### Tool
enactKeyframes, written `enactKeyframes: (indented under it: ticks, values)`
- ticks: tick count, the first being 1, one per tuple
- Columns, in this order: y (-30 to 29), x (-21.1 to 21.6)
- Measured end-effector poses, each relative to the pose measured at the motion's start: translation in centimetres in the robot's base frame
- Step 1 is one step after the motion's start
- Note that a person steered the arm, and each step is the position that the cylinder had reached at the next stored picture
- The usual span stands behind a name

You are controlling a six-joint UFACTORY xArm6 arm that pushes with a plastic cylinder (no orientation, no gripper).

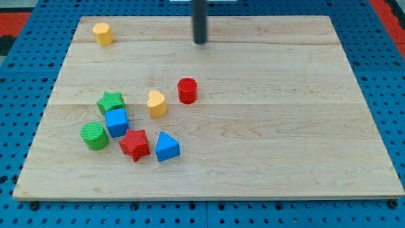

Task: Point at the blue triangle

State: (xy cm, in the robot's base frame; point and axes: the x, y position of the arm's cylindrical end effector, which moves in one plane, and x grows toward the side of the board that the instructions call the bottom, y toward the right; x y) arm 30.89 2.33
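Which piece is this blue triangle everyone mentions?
Find the cluster of blocks at the wooden board's lower left. The blue triangle sits at the cluster's lower right edge, just right of the red star. The only other blue piece, the blue cube, is square.

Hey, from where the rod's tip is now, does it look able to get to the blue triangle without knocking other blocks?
Probably yes. My tip sits near the view's top, far from the blue triangle. The red cylinder and yellow heart lie near the straight path, but coming round on the view's right looks free.
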Motion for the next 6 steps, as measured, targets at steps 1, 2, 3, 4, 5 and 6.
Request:
enactKeyframes:
  ticks: [1,2,3,4,5,6]
  values:
    - [2.2,7.8]
    - [-5.0,9.4]
    - [-5.3,9.9]
    - [-2.4,12.3]
    - [-10.3,12.2]
    - [-16.7,8.4]
